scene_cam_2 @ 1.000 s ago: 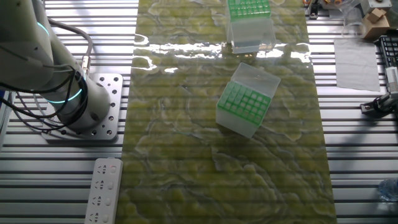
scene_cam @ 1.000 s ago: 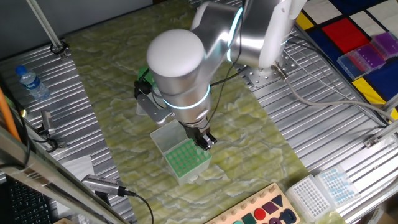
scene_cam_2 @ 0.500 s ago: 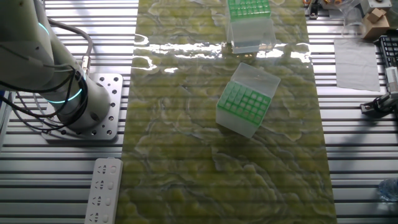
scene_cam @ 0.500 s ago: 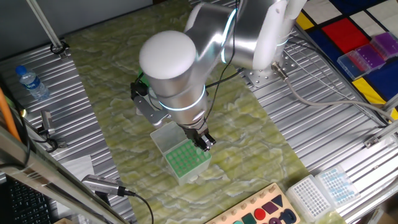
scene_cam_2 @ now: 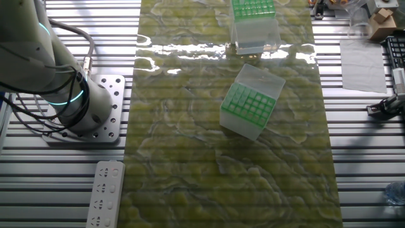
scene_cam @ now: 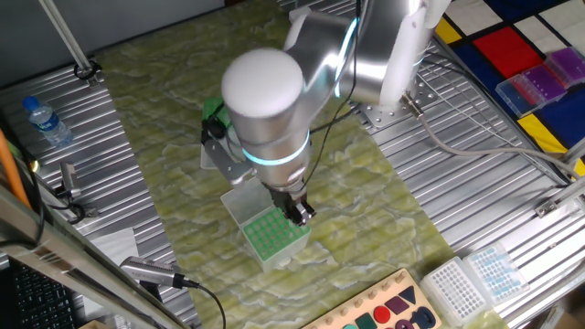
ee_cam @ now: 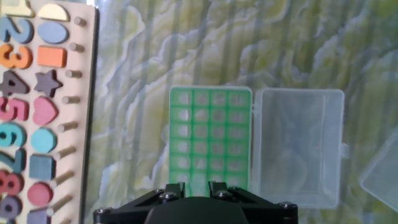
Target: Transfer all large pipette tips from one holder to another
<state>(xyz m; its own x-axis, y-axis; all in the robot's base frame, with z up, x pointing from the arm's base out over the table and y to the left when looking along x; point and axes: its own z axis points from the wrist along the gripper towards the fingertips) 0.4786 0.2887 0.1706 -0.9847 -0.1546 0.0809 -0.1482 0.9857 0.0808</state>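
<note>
We see a ribbed metal table (scene_cam_2: 190,209) with a green marbled mat (scene_cam_2: 190,158) laid down its middle. We cannot make out any large pipette tips as separate cones in these views; the cells of the nearer green rack (ee_cam: 210,140) look empty from the hand view, four across and about six deep. We count two holders: this open box (scene_cam_2: 248,109) with its clear lid (ee_cam: 300,146) folded out flat beside the rack, and a second green rack (scene_cam_2: 253,9) at the mat's far edge in the other fixed view, with a clear case (scene_cam_2: 255,38) just next to it. The claw (scene_cam: 297,212) hangs right above the first box at its edge; whether its fingers are apart or together we cannot tell. Near this box, on the mat, lies a wooden shape puzzle (ee_cam: 37,112) showing the numerals 2, 3, 5, 7 and 8. A water bottle (scene_cam: 46,121) lies well away from the box; its label is unreadable.
</note>
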